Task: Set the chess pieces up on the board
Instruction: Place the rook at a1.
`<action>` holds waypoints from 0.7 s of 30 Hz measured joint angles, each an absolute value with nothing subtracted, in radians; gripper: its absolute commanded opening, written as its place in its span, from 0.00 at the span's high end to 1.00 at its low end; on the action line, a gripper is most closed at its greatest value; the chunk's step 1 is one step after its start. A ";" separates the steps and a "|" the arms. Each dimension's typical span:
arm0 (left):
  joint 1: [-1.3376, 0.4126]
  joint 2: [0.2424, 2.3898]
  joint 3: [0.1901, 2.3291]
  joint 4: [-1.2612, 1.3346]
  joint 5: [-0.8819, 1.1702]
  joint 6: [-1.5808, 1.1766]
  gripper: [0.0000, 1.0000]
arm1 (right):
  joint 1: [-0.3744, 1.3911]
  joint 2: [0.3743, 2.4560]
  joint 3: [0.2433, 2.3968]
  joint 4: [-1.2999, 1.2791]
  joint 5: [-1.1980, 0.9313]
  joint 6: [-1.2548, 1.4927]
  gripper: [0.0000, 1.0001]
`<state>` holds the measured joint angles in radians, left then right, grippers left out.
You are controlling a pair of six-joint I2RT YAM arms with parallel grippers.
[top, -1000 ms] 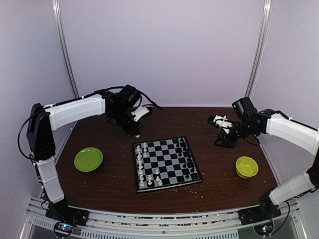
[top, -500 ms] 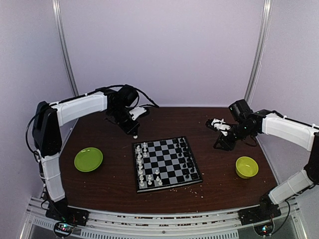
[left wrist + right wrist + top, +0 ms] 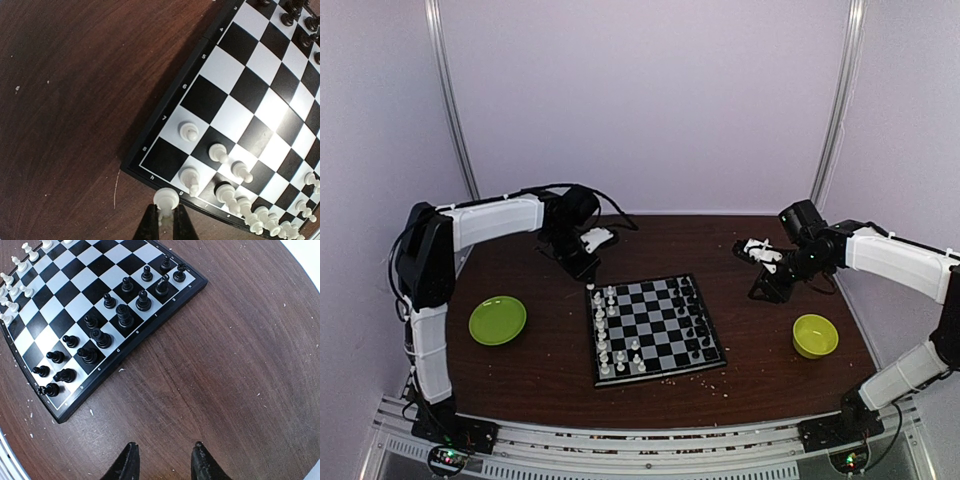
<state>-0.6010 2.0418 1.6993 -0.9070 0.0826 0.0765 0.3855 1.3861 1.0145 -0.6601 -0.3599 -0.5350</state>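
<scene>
Left gripper (image 3: 165, 220) was clenched on an upright white chess piece (image 3: 166, 199) just outside the board (image 3: 172, 102); the vacant corner square (image 3: 162, 159) lay directly ahead. Right gripper (image 3: 164, 462) hung released, empty

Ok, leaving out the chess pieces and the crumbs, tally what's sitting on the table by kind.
Chessboard: 1
Green plate: 1
Green bowl: 1
Total: 3
</scene>
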 measured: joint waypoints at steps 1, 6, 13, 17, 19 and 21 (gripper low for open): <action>-0.601 2.045 1.699 -0.905 0.083 0.076 0.94 | 0.385 1.386 1.015 -0.660 -0.360 -0.536 0.64; -0.601 2.074 1.700 -0.894 0.086 0.076 0.93 | 0.385 1.386 1.015 -0.662 -0.360 -0.540 0.64; -0.601 2.103 1.700 -0.890 0.090 0.075 0.93 | 0.385 1.386 1.015 -0.662 -0.360 -0.545 0.64; -0.601 2.111 1.716 -0.888 0.097 0.075 0.93 | 0.386 1.386 1.015 -0.662 -0.360 -0.547 0.64; -0.599 2.116 1.724 -0.887 0.102 0.072 0.93 | 0.386 1.386 1.015 -0.662 -0.360 -0.547 0.64; -0.596 2.122 1.731 -0.881 0.106 0.071 0.93 | 0.386 1.386 1.015 -0.662 -0.360 -0.547 0.64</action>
<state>-0.5961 2.1220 1.7306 -0.8814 0.1062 0.0708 0.3859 1.3861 1.0145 -0.6624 -0.3599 -0.5472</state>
